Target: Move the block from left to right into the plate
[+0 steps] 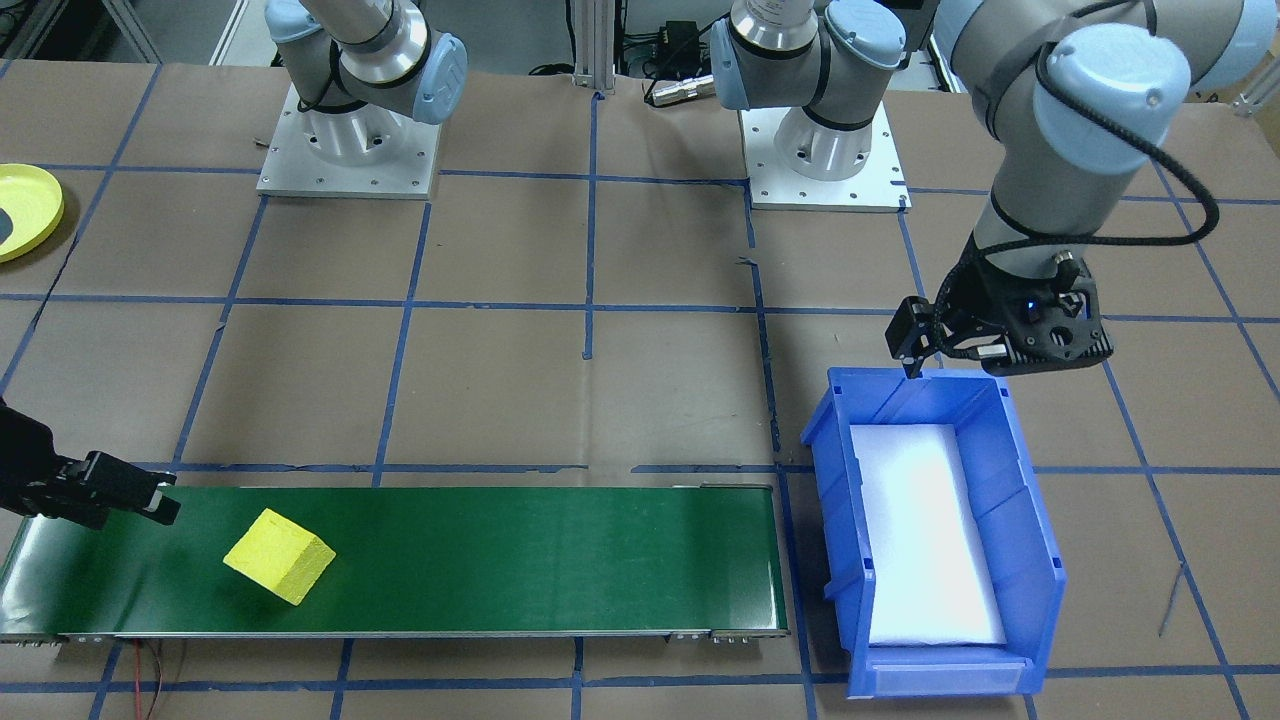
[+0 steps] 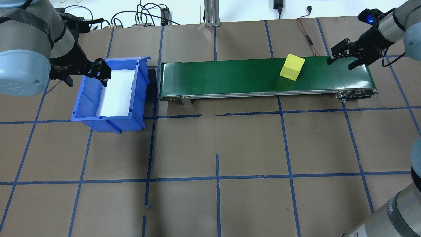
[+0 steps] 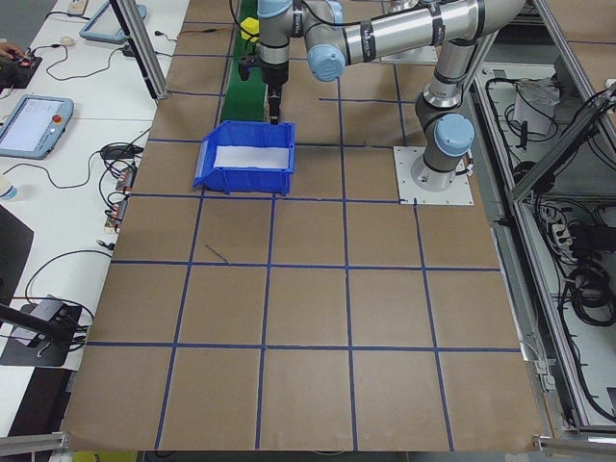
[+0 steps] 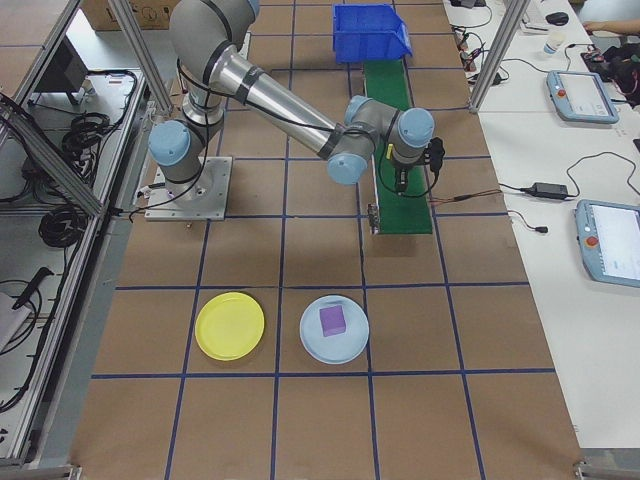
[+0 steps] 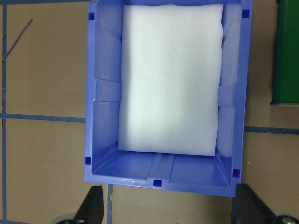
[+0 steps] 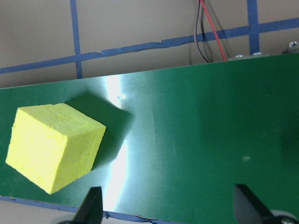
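A yellow foam block (image 1: 280, 555) (image 2: 292, 66) (image 6: 53, 147) lies skewed on the green conveyor belt (image 2: 223, 75), toward the belt's right end. My right gripper (image 2: 339, 64) (image 6: 168, 212) hovers open over that end, a little to the right of the block, with nothing between its fingers. My left gripper (image 2: 87, 79) (image 5: 170, 214) hangs open and empty above the edge of the blue bin (image 2: 82, 98). The yellow plate (image 4: 230, 326) (image 1: 25, 210) sits on the table to my right, well away from the belt.
The blue bin (image 5: 100, 93) holds only a white foam liner and stands at the belt's left end. A pale blue plate (image 4: 334, 330) carrying a purple block lies next to the yellow plate. Red and black wires run behind the belt's right end.
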